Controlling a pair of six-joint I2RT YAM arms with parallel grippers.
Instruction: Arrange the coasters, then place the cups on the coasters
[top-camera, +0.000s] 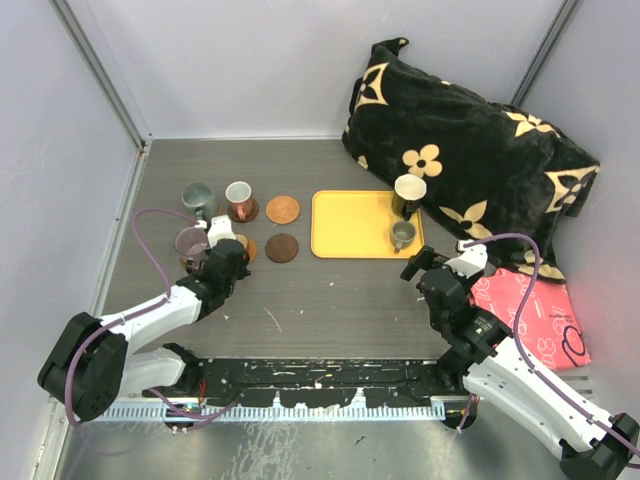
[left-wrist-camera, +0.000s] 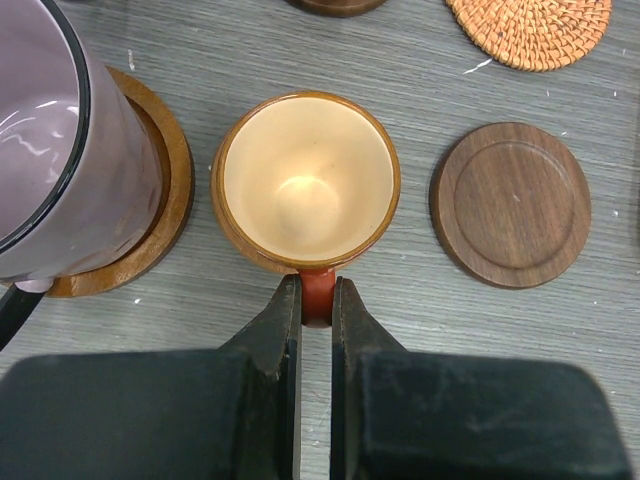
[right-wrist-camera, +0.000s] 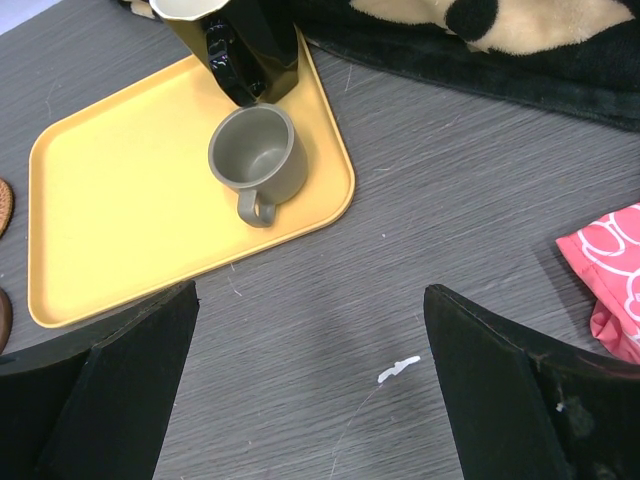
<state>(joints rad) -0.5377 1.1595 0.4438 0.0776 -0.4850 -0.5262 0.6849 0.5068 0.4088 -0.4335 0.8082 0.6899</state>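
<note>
My left gripper (left-wrist-camera: 316, 300) is shut on the red handle of the tiny orange cup (left-wrist-camera: 305, 180), which stands upright with its cream inside showing; whether a coaster lies under it is hidden. Left of it the translucent purple mug (left-wrist-camera: 60, 150) sits on a brown coaster (left-wrist-camera: 165, 200). A bare walnut coaster (left-wrist-camera: 512, 205) lies to the right, a wicker coaster (left-wrist-camera: 530, 30) beyond it. In the top view the grey-green mug (top-camera: 197, 198) and copper-pink cup (top-camera: 238, 200) stand at the back left. My right gripper (right-wrist-camera: 310, 370) is open over bare table, short of the tiny grey cup (right-wrist-camera: 255, 155) and black cup (right-wrist-camera: 240, 50).
The grey and black cups stand on the rectangular yellow tray (top-camera: 350, 225). A black flowered pillow (top-camera: 470, 150) lies at the back right, and a pink packet (top-camera: 535, 315) lies beside my right arm. Walls close in the left, back and right sides.
</note>
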